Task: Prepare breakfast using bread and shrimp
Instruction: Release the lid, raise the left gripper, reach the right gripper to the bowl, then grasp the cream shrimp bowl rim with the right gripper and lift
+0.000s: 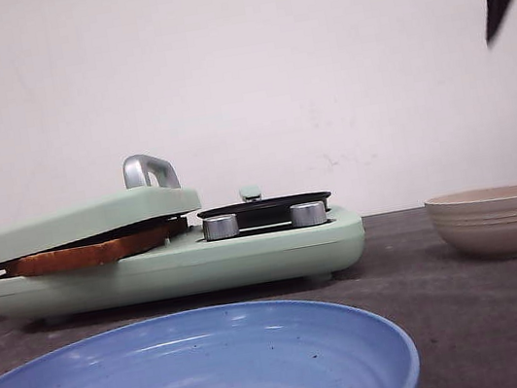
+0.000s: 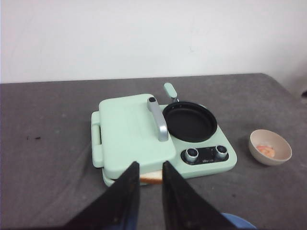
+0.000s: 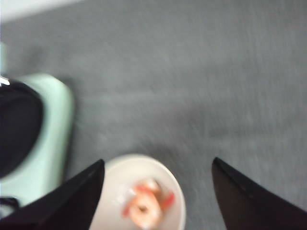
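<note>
Nearest the front camera a blue plate (image 1: 194,376) is set empty at the table's near edge, presumably kept ready to receive the finished breakfast. Behind it, toward twelve o'clock, a pale green breakfast maker (image 1: 176,261) stands on the table (image 1: 484,316); its lid (image 1: 86,221) is lowered over the bread (image 1: 91,252), whose browned edge can be seen sandwiched between lid and base, a placement judged to serve toasting. Beside the lid, at three o'clock from it, a small black pan (image 2: 190,120) is left bare, with two knobs (image 2: 206,153) in front of it. A beige bowl (image 1: 497,220) is placed at three o'clock from the appliance, apart from it, and the shrimp (image 3: 145,206) is seen lying inside it, pinkish-orange and blurred. The right pincer (image 3: 158,191) is held above that bowl with its jaws spread wide, a pose judged to prepare a grasp of the bowl for transfer of the shrimp to the pan. The left pincer (image 2: 150,184) is held above the near edge of the appliance, its jaws nearly pressed together with a narrow gap and nothing pinched.
</note>
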Robot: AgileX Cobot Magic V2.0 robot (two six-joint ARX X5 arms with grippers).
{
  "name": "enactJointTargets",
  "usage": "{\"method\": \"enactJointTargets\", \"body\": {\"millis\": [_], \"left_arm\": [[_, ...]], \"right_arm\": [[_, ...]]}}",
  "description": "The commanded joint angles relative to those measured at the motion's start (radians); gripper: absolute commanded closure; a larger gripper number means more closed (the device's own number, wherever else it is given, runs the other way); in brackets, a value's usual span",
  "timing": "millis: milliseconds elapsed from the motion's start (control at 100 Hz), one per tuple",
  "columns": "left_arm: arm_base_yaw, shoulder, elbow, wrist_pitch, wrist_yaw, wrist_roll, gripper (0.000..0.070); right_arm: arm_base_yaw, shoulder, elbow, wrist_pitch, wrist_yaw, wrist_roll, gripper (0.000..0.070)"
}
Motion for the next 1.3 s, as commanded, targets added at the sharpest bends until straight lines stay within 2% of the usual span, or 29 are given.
{"method": "enactJointTargets", "body": {"millis": [0, 190, 330, 500, 610, 690, 760, 890, 970, 1060, 1290], "left_arm": [[-0.004, 0.001, 0.015, 0.012, 0.000, -0.002, 0.0700], [-0.004, 0.001, 0.015, 0.009, 0.000, -0.002, 0.0700], [-0.004, 0.001, 0.015, 0.009, 0.000, -0.002, 0.0700], [-0.004, 0.001, 0.015, 0.009, 0.000, -0.006, 0.0700], [-0.004, 0.002, 0.015, 0.011, 0.000, -0.006, 0.0700], [-0.004, 0.002, 0.015, 0.014, 0.000, -0.006, 0.0700], [-0.004, 0.002, 0.015, 0.018, 0.000, -0.006, 0.0700], [-0.004, 0.002, 0.015, 0.018, 0.000, -0.006, 0.0700], [-0.004, 0.002, 0.015, 0.018, -0.001, -0.006, 0.0700], [-0.004, 0.002, 0.015, 0.018, -0.001, -0.006, 0.0700], [-0.004, 0.002, 0.015, 0.018, -0.001, -0.006, 0.0700]], "right_arm": [[-0.003, 0.070, 0.015, -0.016, -0.002, -0.013, 0.0225], [-0.004, 0.219, 0.015, -0.050, -0.004, -0.063, 0.0226], [-0.004, 0.286, 0.015, -0.036, -0.003, -0.064, 0.0227], [-0.017, 0.341, 0.015, 0.001, -0.007, -0.062, 0.0268], [-0.022, 0.373, 0.015, 0.016, -0.047, -0.060, 0.0373], [-0.022, 0.394, 0.015, 0.025, -0.080, -0.059, 0.0409], [-0.022, 0.410, 0.015, 0.033, -0.094, -0.053, 0.0472], [-0.022, 0.427, 0.015, 0.051, -0.159, -0.051, 0.0700], [-0.021, 0.428, 0.015, 0.077, -0.202, -0.048, 0.0700], [-0.019, 0.415, 0.015, 0.124, -0.241, -0.003, 0.0700], [0.047, 0.302, 0.023, 0.365, -0.240, 0.106, 0.0700]]}}
